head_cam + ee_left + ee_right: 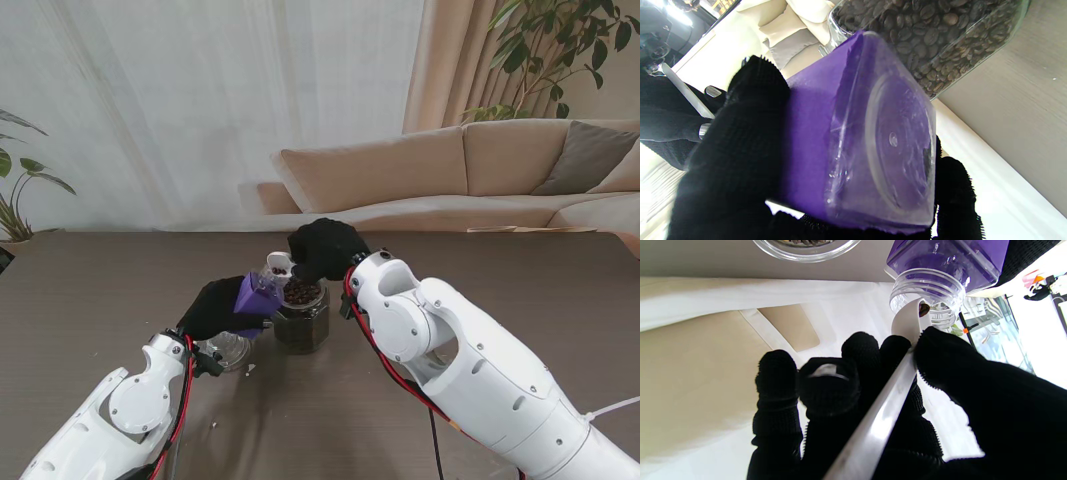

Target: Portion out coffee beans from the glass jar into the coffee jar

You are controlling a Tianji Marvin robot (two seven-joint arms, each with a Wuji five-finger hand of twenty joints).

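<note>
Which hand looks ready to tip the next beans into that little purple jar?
The right hand. It already holds the white spoon, whose bowl sits at the purple jar's mouth with a bean in it. The left hand is busy holding that jar tilted beside the bean jar.

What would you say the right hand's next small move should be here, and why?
Probably tip the white spoon further into the purple jar's mouth. The right hand holds the spoon at the threaded opening with a bean on its bowl, while the left hand holds that jar tilted beside the glass jar.
</note>
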